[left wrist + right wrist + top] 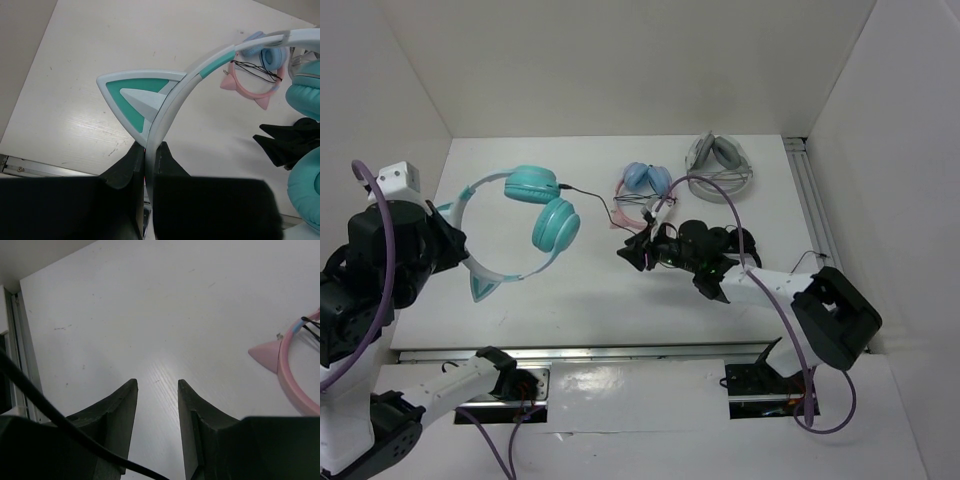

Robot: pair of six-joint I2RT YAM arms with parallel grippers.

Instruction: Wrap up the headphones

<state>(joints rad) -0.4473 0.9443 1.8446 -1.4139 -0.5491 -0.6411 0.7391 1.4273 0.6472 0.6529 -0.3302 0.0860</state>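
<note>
In the left wrist view the headphones (172, 97) have both teal cups cut by the right edge — the pink headphones (267, 355) are cropped likewise in the right wrist view.

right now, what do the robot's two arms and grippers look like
The left arm and right arm both mix white links with black joint housings, and a purple cable loops along each. The left gripper has two matte black wedge-shaped fingers tapering to blunt tips; the right gripper has the same, with a dark cable crossing its wrist view.
</note>
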